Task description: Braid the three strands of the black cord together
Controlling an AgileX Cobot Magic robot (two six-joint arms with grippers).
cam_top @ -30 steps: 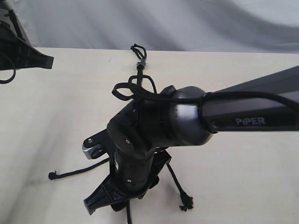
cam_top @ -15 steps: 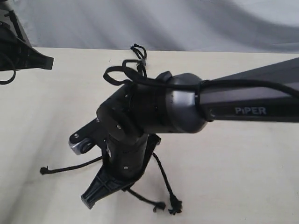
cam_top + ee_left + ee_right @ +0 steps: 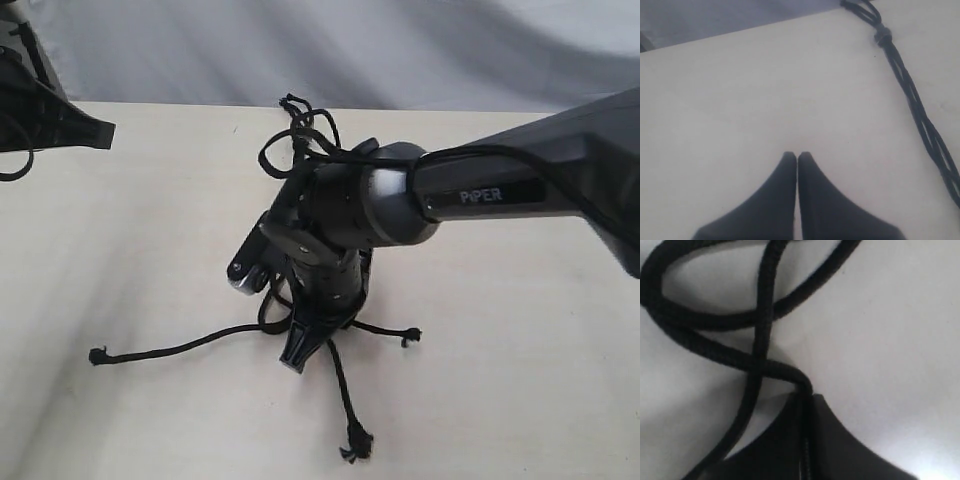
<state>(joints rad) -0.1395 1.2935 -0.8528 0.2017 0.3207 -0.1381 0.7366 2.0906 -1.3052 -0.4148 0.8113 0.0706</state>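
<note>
The black cord lies on the pale table, its small loop (image 3: 292,103) at the far edge. In the left wrist view its knot (image 3: 883,36) leads into a twisted length (image 3: 922,120). The three strands fan out below my right gripper (image 3: 300,355): one tip to the left (image 3: 97,355), one to the right (image 3: 410,335), one toward the near edge (image 3: 355,445). The right gripper (image 3: 805,397) points down and is shut on a strand (image 3: 785,371) that runs in between its jaws. Another strand (image 3: 760,335) crosses over it. My left gripper (image 3: 797,156) is shut and empty, apart from the cord.
The right arm (image 3: 500,190) reaches across the middle of the table and hides the cord's middle part. A thicker arm cable (image 3: 300,150) loops above the wrist. Part of the left arm (image 3: 50,115) sits at the far left corner. A grey backdrop hangs behind the table.
The right gripper has shut on a strand and moved away from the near edge toward the knot. The strand ends have shifted and spread. The left gripper has not moved.
</note>
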